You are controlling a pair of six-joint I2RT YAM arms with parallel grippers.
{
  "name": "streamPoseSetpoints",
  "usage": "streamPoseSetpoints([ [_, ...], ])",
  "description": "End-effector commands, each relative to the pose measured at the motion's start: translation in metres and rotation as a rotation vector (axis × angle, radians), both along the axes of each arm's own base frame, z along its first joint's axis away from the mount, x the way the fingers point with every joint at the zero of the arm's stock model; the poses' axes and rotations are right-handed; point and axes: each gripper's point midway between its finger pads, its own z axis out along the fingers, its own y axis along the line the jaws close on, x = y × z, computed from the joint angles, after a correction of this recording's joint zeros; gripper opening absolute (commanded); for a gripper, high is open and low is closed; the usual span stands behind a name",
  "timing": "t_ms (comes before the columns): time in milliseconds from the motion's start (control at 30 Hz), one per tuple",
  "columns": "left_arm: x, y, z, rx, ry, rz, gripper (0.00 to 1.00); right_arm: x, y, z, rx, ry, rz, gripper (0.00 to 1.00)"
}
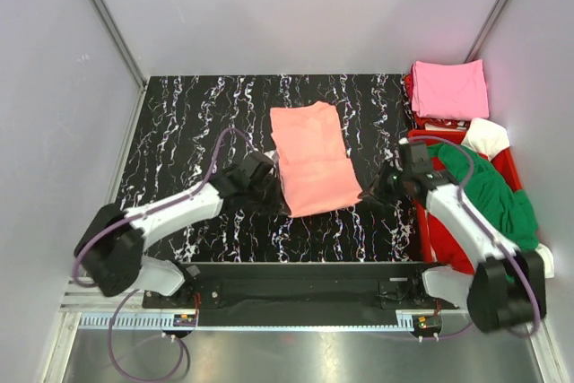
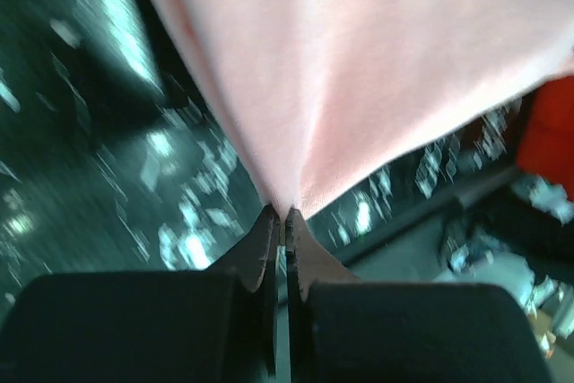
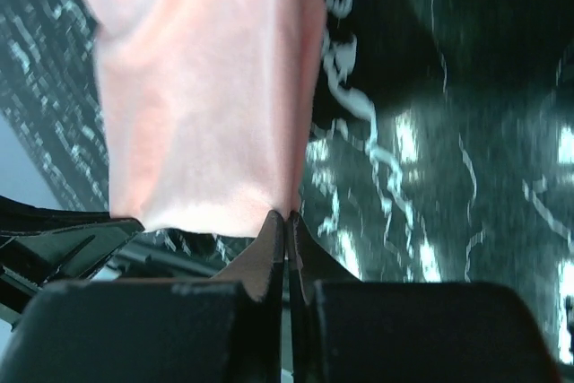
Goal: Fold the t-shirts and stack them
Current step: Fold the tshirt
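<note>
salmon shirt (image 1: 310,161): we see it in the middle of the black marbled table (image 1: 188,132), folded into a tall narrow shape that runs from the far side toward the arms; its near end is wider and sits between the two grippers.
left gripper (image 2: 285,218): clenched on the near-left corner of the salmon shirt. In the left wrist view the two fingers press together with cloth pinched at the tips, and the fabric fans up and away from them.
right gripper (image 3: 287,218): clamped on the near-right corner of the same shirt. In the right wrist view we see the fingertips closed on the cloth edge, with table showing to the right of it.
shirt height: the pinched near edge looks raised off the table in the wrist views; we cannot tell how much of the rest lies flat.
pink shirt (image 1: 448,89): folded into a neat square on top of something red at the far right corner of the table, well apart from the salmon one.
red crate (image 1: 429,235): at the right edge, just beside the right arm.
green shirt (image 1: 499,195): bunched up in the crate, unfolded, draped over its side.
white shirt (image 1: 487,135): crumpled at the far end of the crate, touching the green one.
</note>
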Motion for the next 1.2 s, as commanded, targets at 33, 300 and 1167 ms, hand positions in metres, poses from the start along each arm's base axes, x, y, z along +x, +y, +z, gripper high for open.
streamPoseSetpoints([
  [33,-0.046,0.014,0.025,0.010,0.011,0.031,0.00,-0.069,-0.004,0.022,0.051,0.050,-0.002,0.00],
  [300,-0.097,0.022,0.087,-0.095,-0.024,0.023,0.00,-0.116,-0.008,0.069,0.128,0.000,-0.040,0.00],
  [1167,0.064,0.033,0.129,-0.068,-0.079,0.050,0.00,0.097,0.000,0.117,-0.114,-0.149,0.000,0.00],
])
